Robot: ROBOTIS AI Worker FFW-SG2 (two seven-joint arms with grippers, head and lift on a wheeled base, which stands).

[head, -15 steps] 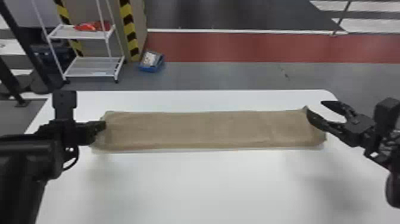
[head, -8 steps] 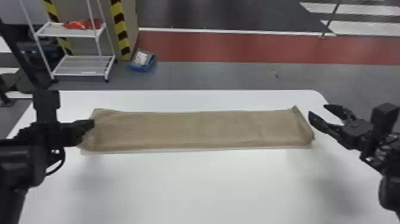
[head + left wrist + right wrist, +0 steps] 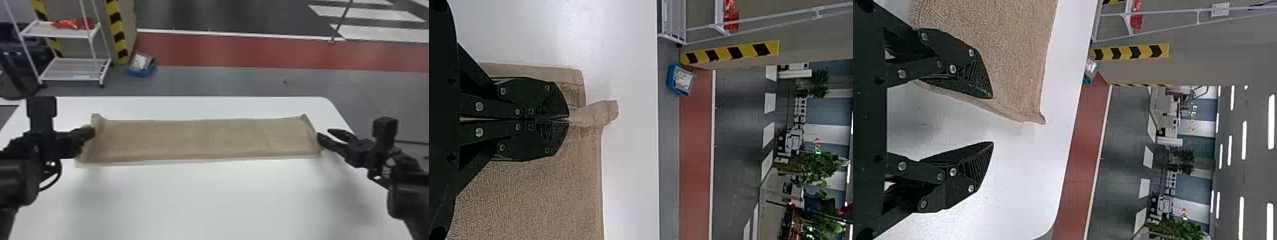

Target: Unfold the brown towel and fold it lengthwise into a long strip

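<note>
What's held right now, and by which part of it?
The brown towel, by a pinched-up fold at its left end, in the left gripper. The right gripper is open by the right end, holding nothing.

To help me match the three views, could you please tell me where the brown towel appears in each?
Head view: brown towel, a long strip across the table.
Left wrist view: towel beneath the left pincer, a fold pinched in its fingertips.
Right wrist view: towel beneath one finger of the open right pincer.
Shared landmark: red floor strip.
</note>
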